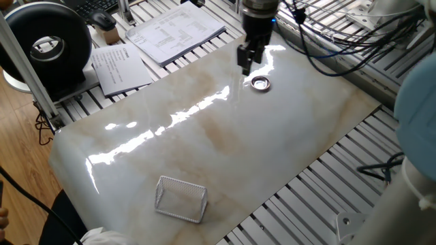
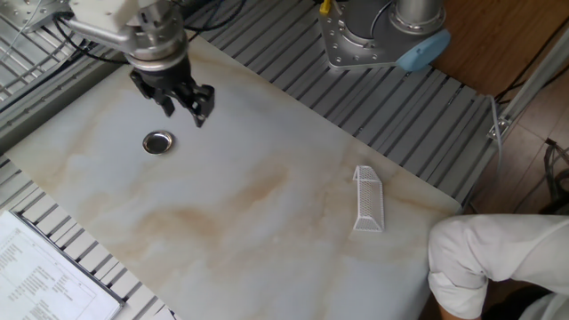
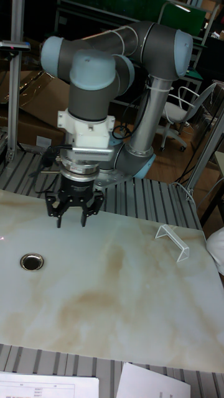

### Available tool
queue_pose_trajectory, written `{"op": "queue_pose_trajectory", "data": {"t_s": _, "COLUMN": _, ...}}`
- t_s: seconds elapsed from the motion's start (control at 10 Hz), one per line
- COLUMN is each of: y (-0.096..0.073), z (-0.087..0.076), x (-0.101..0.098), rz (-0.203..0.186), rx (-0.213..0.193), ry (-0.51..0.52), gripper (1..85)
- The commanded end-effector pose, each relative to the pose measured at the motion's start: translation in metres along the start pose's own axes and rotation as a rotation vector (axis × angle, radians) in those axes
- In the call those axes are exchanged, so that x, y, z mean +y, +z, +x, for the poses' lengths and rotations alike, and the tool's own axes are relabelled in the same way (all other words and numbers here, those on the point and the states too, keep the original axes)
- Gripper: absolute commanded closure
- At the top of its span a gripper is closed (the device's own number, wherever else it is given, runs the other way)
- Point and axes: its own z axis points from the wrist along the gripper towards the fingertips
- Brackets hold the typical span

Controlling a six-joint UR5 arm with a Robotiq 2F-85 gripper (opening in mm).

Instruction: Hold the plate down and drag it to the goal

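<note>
The plate (image 1: pixel 259 83) is a small shiny silver ring-like disc lying flat on the marble tabletop (image 1: pixel 204 136); it also shows as the plate (image 2: pixel 158 141) and the plate (image 3: pixel 31 262). My gripper (image 1: pixel 245 67) hangs well above the table beside it, open, with nothing between its fingers. The other views show the gripper (image 2: pixel 185 114) and the gripper (image 3: pixel 71 221) a short way from the disc, not touching it. The goal (image 1: pixel 181 198), a low wire mesh tray, stands far off near the opposite end; it is the goal (image 2: pixel 367 199) and the goal (image 3: pixel 172 241).
Paper sheets (image 1: pixel 177 30) and a black round device (image 1: pixel 51 44) lie beyond the table's edge on the slatted metal bench. Cables (image 1: pixel 327 47) hang near the arm. The robot base (image 2: pixel 382 31) stands behind the table. A white-sleeved arm (image 2: pixel 498 258) shows at one corner.
</note>
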Motion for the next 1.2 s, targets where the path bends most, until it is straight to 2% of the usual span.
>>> {"op": "queue_pose_trajectory", "data": {"t_s": 0.0, "y": 0.008, "z": 0.003, "x": -0.028, "rz": 0.034, "rx": -0.023, "ry": 0.012, "gripper": 28.0}}
{"op": "queue_pose_trajectory", "data": {"t_s": 0.1, "y": 0.008, "z": 0.002, "x": -0.03, "rz": 0.042, "rx": -0.026, "ry": 0.017, "gripper": 29.0}}
{"op": "queue_pose_trajectory", "data": {"t_s": 0.2, "y": 0.008, "z": 0.002, "x": -0.024, "rz": 0.032, "rx": -0.016, "ry": 0.021, "gripper": 29.0}}
{"op": "queue_pose_trajectory", "data": {"t_s": 0.3, "y": 0.016, "z": -0.005, "x": -0.027, "rz": 0.035, "rx": -0.015, "ry": 0.0, "gripper": 29.3}}
{"op": "queue_pose_trajectory", "data": {"t_s": 0.5, "y": 0.045, "z": -0.019, "x": -0.056, "rz": 0.032, "rx": -0.024, "ry": -0.059, "gripper": 29.3}}
{"op": "queue_pose_trajectory", "data": {"t_s": 0.6, "y": 0.056, "z": -0.026, "x": -0.059, "rz": 0.014, "rx": -0.039, "ry": -0.064, "gripper": 29.0}}
{"op": "queue_pose_trajectory", "data": {"t_s": 0.7, "y": 0.056, "z": -0.03, "x": -0.06, "rz": 0.016, "rx": -0.056, "ry": -0.062, "gripper": 28.7}}
{"op": "queue_pose_trajectory", "data": {"t_s": 0.8, "y": 0.056, "z": -0.032, "x": -0.054, "rz": -0.006, "rx": -0.066, "ry": -0.024, "gripper": 28.3}}
{"op": "queue_pose_trajectory", "data": {"t_s": 1.0, "y": 0.056, "z": -0.027, "x": -0.068, "rz": 0.046, "rx": -0.045, "ry": 0.011, "gripper": 33.7}}
{"op": "queue_pose_trajectory", "data": {"t_s": 1.1, "y": 0.056, "z": -0.029, "x": -0.074, "rz": 0.06, "rx": -0.054, "ry": -0.006, "gripper": 35.0}}
